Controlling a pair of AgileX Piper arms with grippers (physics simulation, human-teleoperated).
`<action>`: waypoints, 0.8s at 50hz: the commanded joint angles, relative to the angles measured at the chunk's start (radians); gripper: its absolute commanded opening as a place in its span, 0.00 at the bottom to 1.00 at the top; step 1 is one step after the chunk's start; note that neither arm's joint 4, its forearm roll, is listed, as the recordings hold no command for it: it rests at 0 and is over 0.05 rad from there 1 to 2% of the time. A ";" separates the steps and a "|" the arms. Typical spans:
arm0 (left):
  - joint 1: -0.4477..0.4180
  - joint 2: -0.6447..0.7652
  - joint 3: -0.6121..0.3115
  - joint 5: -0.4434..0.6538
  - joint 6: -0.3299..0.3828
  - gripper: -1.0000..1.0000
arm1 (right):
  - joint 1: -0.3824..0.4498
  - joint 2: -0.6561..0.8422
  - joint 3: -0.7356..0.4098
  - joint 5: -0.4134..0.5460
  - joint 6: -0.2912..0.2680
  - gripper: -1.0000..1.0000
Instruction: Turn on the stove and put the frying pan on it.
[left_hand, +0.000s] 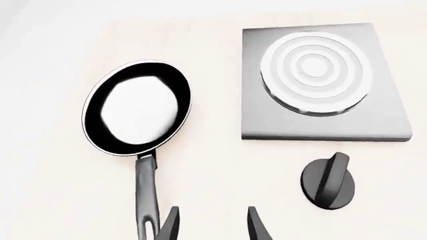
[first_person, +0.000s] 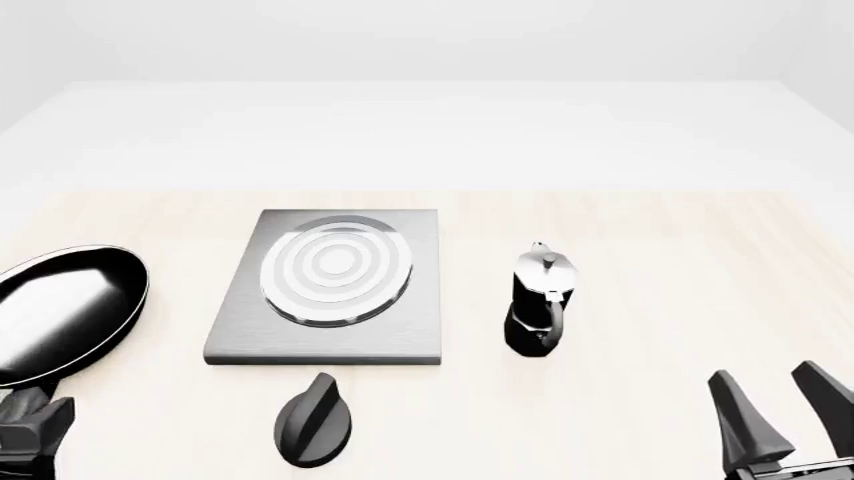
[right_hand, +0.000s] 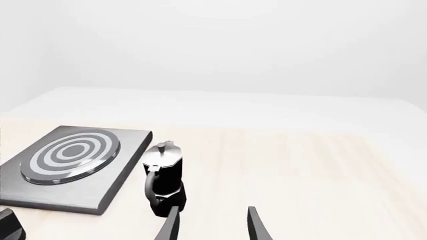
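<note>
A: Left wrist view showed the left gripper spread open, holding nothing, just beside the frying pan handle; the stove sat apart to the right, the knob nearer. A grasp so far out on the handle could have let the pan tilt.

B: Front view put the moka pot just right of the stove, knob near. A swinging pan might have toppled it.

A: Right wrist view had the right gripper open and empty too, well off to the right of that pot; reaching for the knob risked clipping it.
</note>
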 joint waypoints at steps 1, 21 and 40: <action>0.122 0.083 0.043 -0.097 0.035 1.00 | 0.008 0.000 -0.001 -0.002 0.001 1.00; 0.290 0.272 0.087 -0.299 0.128 1.00 | 0.014 0.001 -0.001 -0.004 0.003 1.00; 0.414 0.515 0.115 -0.536 0.193 1.00 | 0.024 0.004 -0.001 -0.007 -0.001 1.00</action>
